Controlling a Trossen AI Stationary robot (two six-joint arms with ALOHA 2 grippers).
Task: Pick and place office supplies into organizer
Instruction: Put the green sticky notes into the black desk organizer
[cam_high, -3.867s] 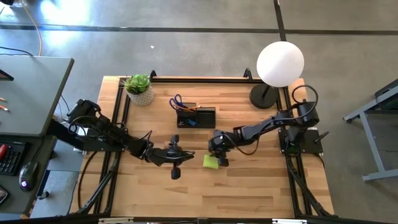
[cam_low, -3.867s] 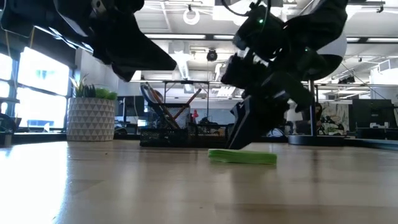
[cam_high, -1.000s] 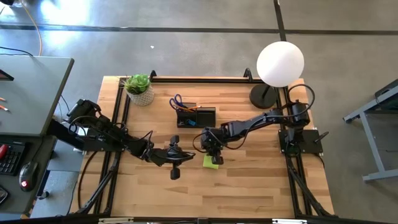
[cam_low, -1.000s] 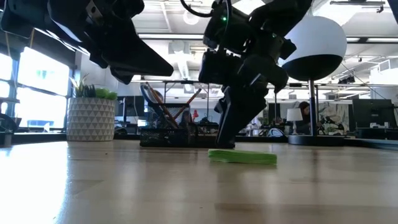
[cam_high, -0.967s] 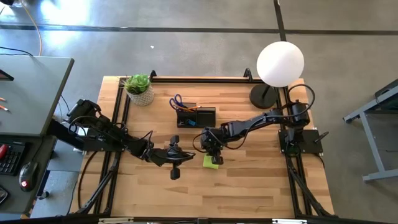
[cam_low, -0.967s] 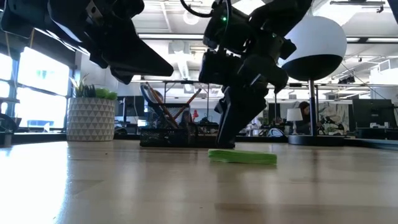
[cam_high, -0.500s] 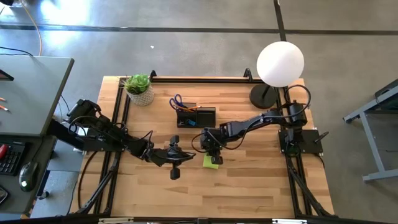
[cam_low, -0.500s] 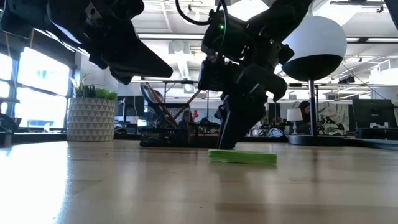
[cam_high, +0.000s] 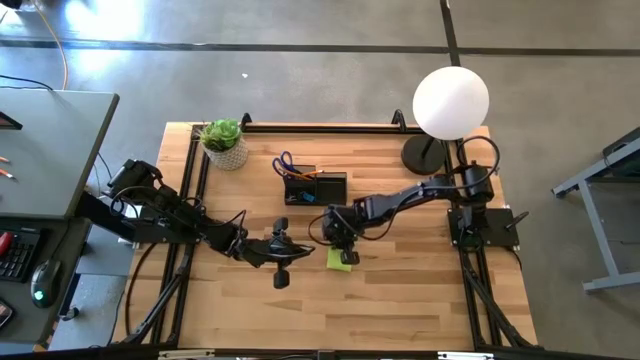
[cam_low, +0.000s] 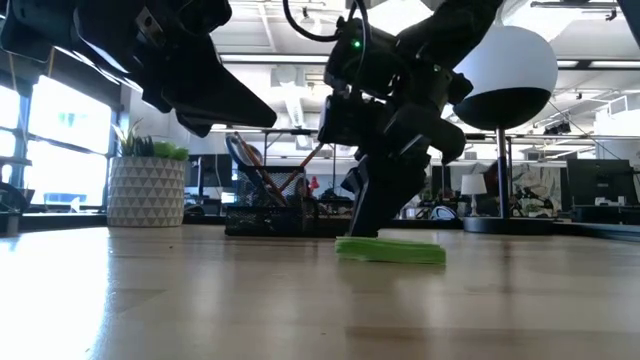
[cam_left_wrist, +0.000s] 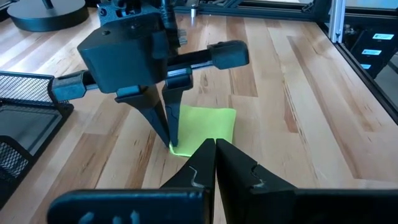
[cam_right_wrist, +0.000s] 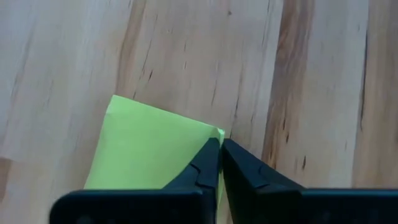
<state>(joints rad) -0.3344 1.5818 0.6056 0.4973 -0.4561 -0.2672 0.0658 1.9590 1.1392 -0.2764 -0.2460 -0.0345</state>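
Grey concrete floor (cam_high: 300, 70), desk (cam_high: 45, 150).

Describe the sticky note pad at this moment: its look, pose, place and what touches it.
The sticky note pad is a thin, square, yellow-green paper block lying flat on the wooden table, in front of the black organizer. The right tool stands point-down with its fingers shut at the pad's corner; whether they pinch it cannot be told. The left tool waits nearby, shut.

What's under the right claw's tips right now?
The right claw is shut, tips down at a corner of the yellow-green sticky note pad, which lies on the bare wooden table. Whether the tips have pinched any sheets is hidden.
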